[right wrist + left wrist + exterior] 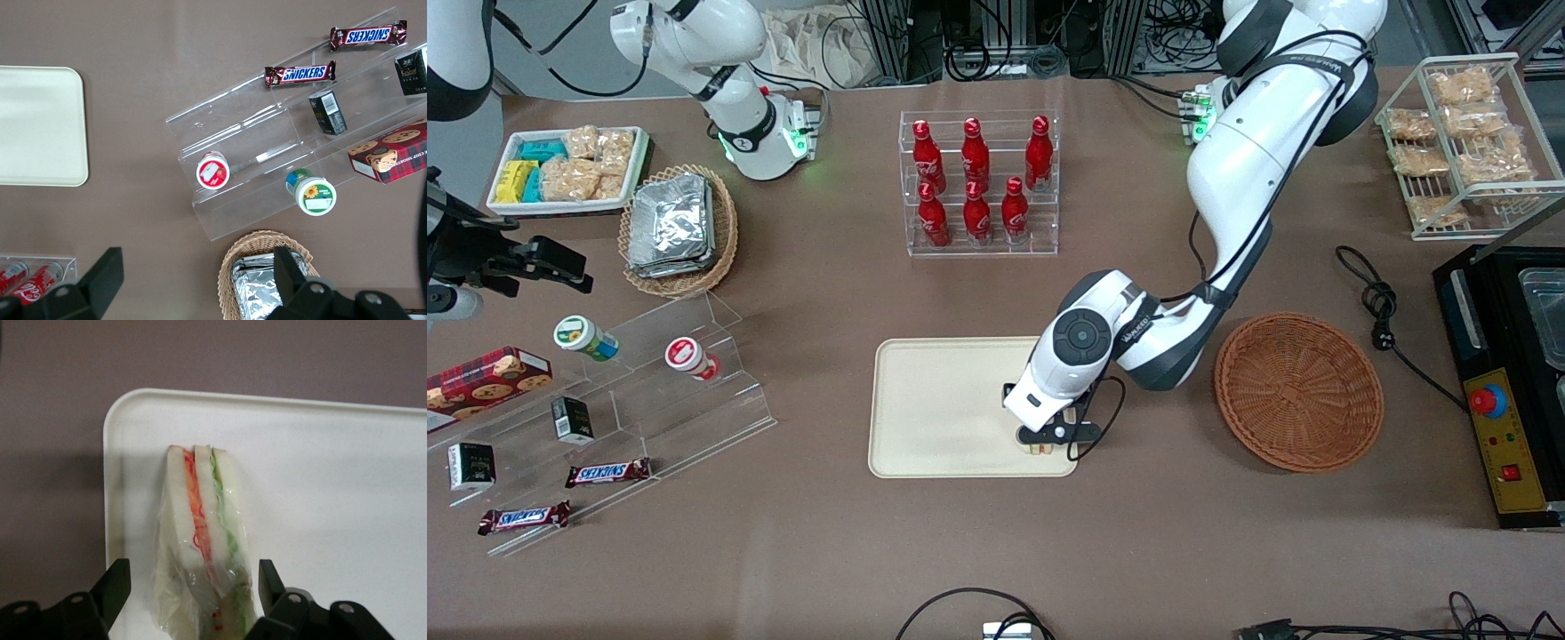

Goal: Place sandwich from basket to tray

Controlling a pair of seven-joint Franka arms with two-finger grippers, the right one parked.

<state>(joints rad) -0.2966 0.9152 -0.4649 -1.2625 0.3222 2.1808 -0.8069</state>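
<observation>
The sandwich (pixel 203 520), a clear-wrapped white bread wedge with orange and green filling, lies on the cream tray (pixel 320 473) close to one of its corners. My left gripper (pixel 193 577) stands open over it, one black finger (pixel 117 587) on each side and a gap between each finger and the wrap. In the front view the gripper (pixel 1043 442) hangs low over the corner of the tray (pixel 943 409) nearest the camera and the basket, and only a sliver of sandwich (pixel 1039 450) shows under it. The reddish-brown basket (pixel 1298 391) beside the tray holds nothing.
A clear rack of red bottles (pixel 978 182) stands farther from the camera than the tray. An acrylic step shelf (pixel 649 391) with snacks and a tan basket of foil packs (pixel 678 229) lie toward the parked arm's end. A black machine (pixel 1503 382) and a cable (pixel 1383 311) lie past the basket.
</observation>
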